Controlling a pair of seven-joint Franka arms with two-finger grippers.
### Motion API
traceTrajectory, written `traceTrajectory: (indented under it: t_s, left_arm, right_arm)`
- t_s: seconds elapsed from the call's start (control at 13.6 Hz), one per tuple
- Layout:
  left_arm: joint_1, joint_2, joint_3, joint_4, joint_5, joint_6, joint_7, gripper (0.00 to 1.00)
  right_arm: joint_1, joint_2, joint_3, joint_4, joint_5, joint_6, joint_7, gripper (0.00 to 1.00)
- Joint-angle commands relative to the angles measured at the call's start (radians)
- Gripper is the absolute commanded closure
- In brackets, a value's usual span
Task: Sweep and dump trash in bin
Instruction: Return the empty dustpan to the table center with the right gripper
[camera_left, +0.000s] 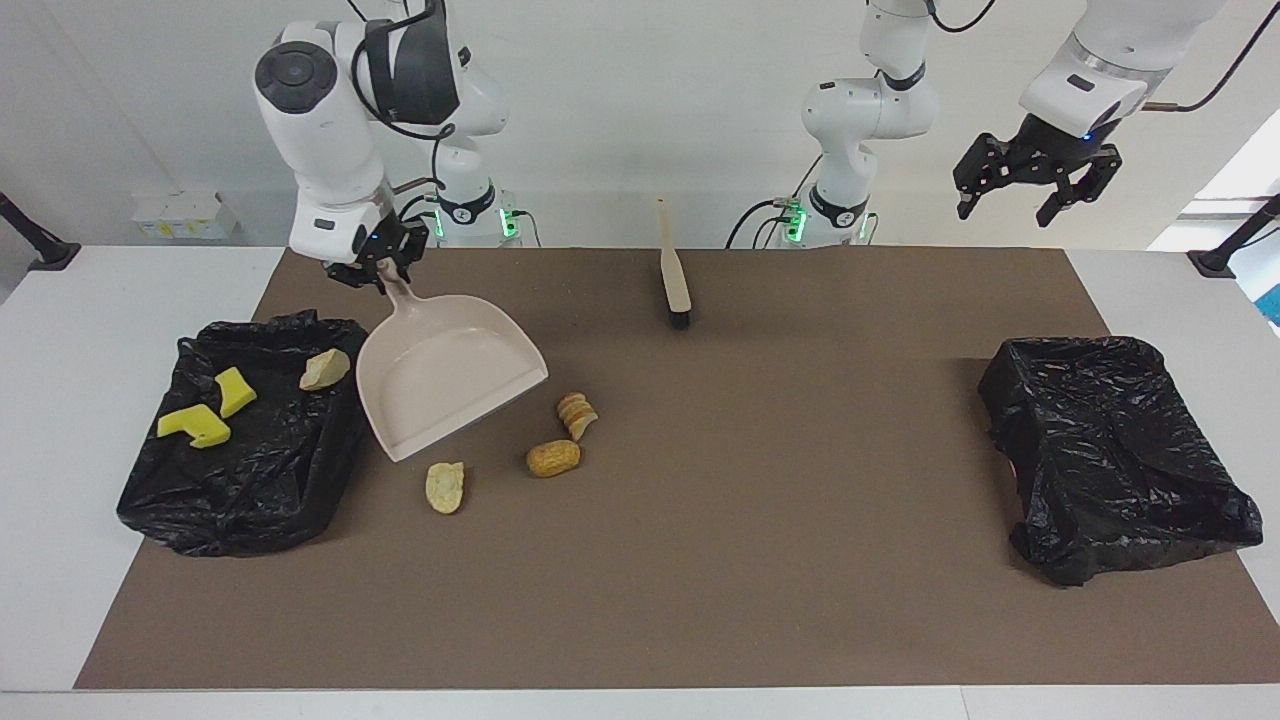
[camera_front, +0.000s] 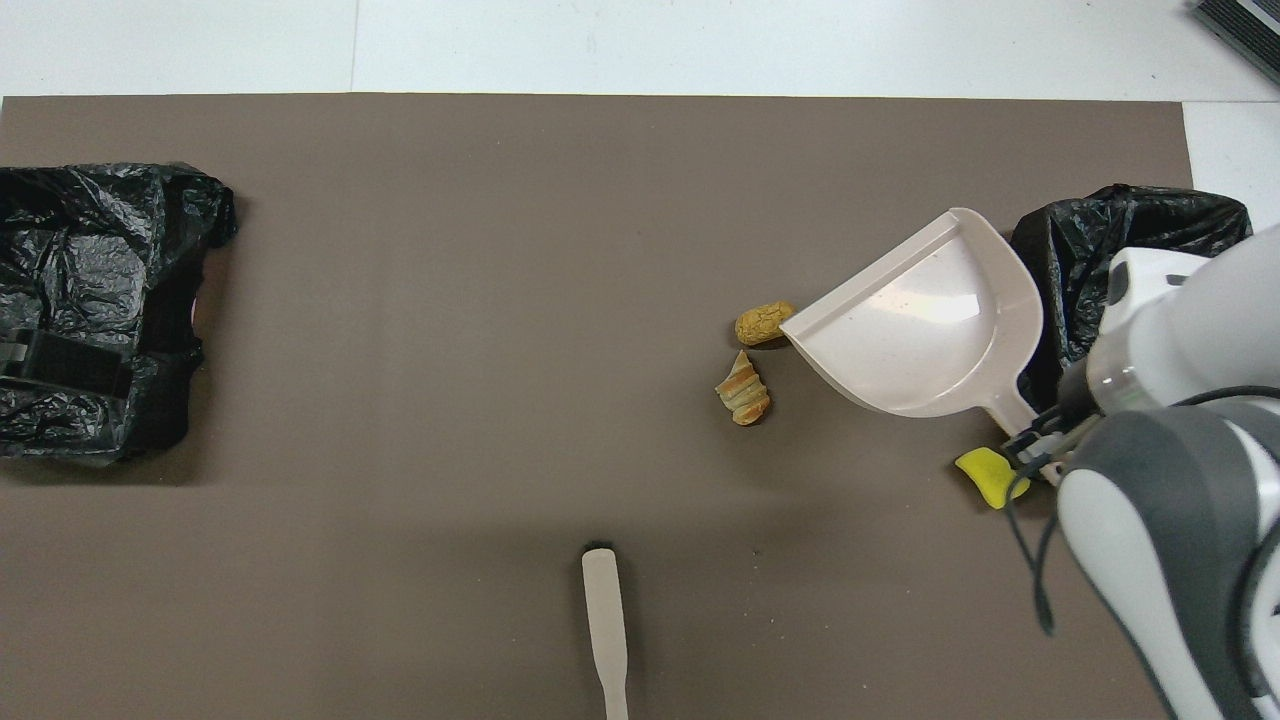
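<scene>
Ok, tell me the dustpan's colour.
Pale beige dustpan, clearest in the facing view.

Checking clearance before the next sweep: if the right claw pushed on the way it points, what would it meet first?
Probably the brown mat: the right claw, shut on the dustpan handle, points down, so the pan's lip would likely land near the pale trash piece.

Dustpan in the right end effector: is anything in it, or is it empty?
Empty. The dustpan shows only its bare beige inside in both views; three pieces of trash lie in the bin beside it.
</scene>
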Motion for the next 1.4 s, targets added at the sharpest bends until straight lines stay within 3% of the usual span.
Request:
traceTrajectory:
  t_s: [0.0,0.44,0.96,1.1,1.32]
  left_arm:
    - [0.006,-0.017,-0.003,-0.012,0.011,-0.007,0.001,0.0]
    - [0.006,-0.017,-0.003,-0.012,0.011,-0.006,-0.001,0.0]
    - [0.004,-0.017,-0.004,-0.014,0.011,-0.001,-0.002,0.0]
    - [0.001,-0.017,-0.003,-0.016,0.011,0.001,-0.002,0.0]
    - [0.001,-0.019,-0.003,-0.017,0.011,0.001,-0.004,0.0]
  right_arm:
    - [0.112,0.061,-0.007,0.028,0.068,0.041,0.252,1.0]
    - [0.3,0.221,-0.005,0.105,0.073,0.202,0.55,1.0]
    - [0.493,0.532,-0.011,0.267,0.025,0.424,0.892,1.0]
    - [0.493,0.563,-0.008,0.267,0.027,0.503,0.935,1.0]
    - [0.48,0.566,-0.008,0.267,0.041,0.508,0.94,1.0]
